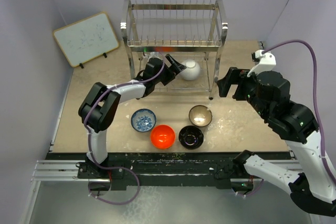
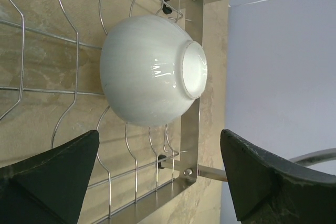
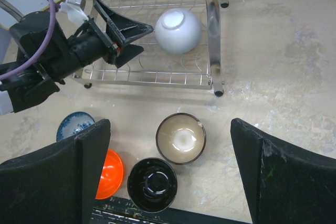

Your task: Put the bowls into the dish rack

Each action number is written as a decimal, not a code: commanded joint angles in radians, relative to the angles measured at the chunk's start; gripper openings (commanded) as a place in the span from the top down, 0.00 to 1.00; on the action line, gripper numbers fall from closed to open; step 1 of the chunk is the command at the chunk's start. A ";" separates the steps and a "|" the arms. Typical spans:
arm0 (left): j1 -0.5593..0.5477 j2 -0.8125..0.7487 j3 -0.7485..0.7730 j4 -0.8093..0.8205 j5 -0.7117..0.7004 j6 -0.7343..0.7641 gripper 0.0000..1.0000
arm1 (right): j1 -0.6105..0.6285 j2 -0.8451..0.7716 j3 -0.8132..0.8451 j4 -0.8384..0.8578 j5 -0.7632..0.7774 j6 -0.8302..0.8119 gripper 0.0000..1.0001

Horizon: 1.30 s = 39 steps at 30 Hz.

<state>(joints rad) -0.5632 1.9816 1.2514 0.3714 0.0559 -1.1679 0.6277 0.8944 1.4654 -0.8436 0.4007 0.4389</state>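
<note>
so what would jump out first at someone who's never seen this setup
The white bowl lies mouth down on the lower shelf of the tall steel dish rack at the back, with the left hand open right beside it. Next come four more bowls clustered on the table in front: blue-and-white, orange-red, black and tan.

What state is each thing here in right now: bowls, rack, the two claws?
dish rack, holds only the white bowl
white bowl, upside down on the rack's lower shelf, not held
blue-and-white bowl, upright on the table
orange bowl, upright on the table
black bowl, upright on the table
tan bowl, upright on the table
left gripper, open beside the white bowl
right gripper, open, empty
</note>
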 commanded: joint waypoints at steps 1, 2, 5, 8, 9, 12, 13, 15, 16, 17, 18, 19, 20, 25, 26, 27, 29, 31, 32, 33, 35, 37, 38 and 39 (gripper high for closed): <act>-0.005 -0.092 -0.038 0.033 -0.012 0.053 0.01 | -0.003 -0.012 -0.005 0.043 -0.006 0.007 0.03; -0.009 -0.097 -0.043 0.047 -0.004 0.054 0.01 | -0.003 -0.013 -0.006 0.043 -0.006 0.008 0.02; -0.024 -0.100 -0.047 0.105 0.034 0.048 0.01 | -0.003 -0.013 -0.007 0.045 -0.002 0.009 0.03; -0.051 -0.097 -0.033 0.148 0.059 0.045 0.01 | -0.002 -0.013 -0.007 0.043 0.002 0.009 0.02; -0.063 -0.091 -0.017 0.150 0.066 0.049 0.01 | -0.002 -0.012 -0.009 0.043 0.003 0.009 0.02; -0.095 -0.061 0.042 0.148 0.088 0.061 0.01 | -0.002 -0.015 -0.010 0.043 0.010 0.008 0.02; -0.102 -0.050 0.064 0.145 0.095 0.066 0.01 | -0.003 -0.014 -0.011 0.043 0.012 0.006 0.02; -0.114 -0.023 0.108 0.139 0.102 0.071 0.01 | -0.002 -0.014 -0.010 0.043 0.013 0.006 0.02; -0.120 -0.013 0.121 0.139 0.104 0.070 0.01 | -0.002 -0.014 -0.010 0.044 0.012 0.006 0.02; -0.125 -0.004 0.130 0.142 0.105 0.070 0.01 | -0.002 -0.016 -0.009 0.043 0.014 0.006 0.02; -0.130 0.002 0.136 0.148 0.107 0.070 0.01 | -0.002 -0.015 -0.009 0.044 0.014 0.005 0.02; -0.135 0.013 0.143 0.160 0.109 0.063 0.01 | -0.002 -0.014 -0.008 0.043 0.014 0.003 0.02; -0.138 0.028 0.152 0.172 0.115 0.055 0.01 | -0.002 -0.011 -0.007 0.042 0.015 0.000 0.02; -0.147 0.118 0.201 0.235 0.134 0.017 0.01 | -0.003 -0.003 0.006 0.039 0.020 -0.005 0.02; -0.148 0.130 0.207 0.244 0.129 0.017 0.01 | -0.002 -0.003 0.008 0.038 0.021 -0.006 0.02; -0.148 0.141 0.212 0.258 0.125 0.015 0.01 | -0.003 -0.003 0.011 0.038 0.024 -0.006 0.02; -0.148 0.163 0.217 0.296 0.122 0.008 0.01 | -0.002 0.000 0.013 0.036 0.028 -0.009 0.02; -0.148 0.181 0.220 0.331 0.121 0.005 0.01 | -0.002 0.005 0.013 0.036 0.032 -0.011 0.02; -0.148 0.190 0.222 0.349 0.121 0.005 0.01 | -0.002 0.006 0.014 0.035 0.034 -0.011 0.02; -0.148 0.198 0.225 0.367 0.121 0.004 0.01 | -0.002 0.007 0.013 0.037 0.034 -0.012 0.02; -0.148 0.215 0.229 0.405 0.123 -0.006 0.01 | -0.003 0.007 0.012 0.040 0.035 -0.015 0.02; -0.148 0.236 0.235 0.429 0.123 -0.027 0.01 | -0.002 0.009 0.006 0.041 0.037 -0.017 0.02; -0.147 0.245 0.238 0.440 0.122 -0.037 0.01 | -0.002 0.009 0.004 0.041 0.038 -0.017 0.02; -0.148 0.256 0.244 0.451 0.120 -0.048 0.01 | -0.002 0.009 0.002 0.043 0.039 -0.018 0.02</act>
<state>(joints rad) -0.7082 2.2139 1.4391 0.6819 0.1711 -1.1717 0.6281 0.8970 1.4570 -0.8383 0.4103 0.4397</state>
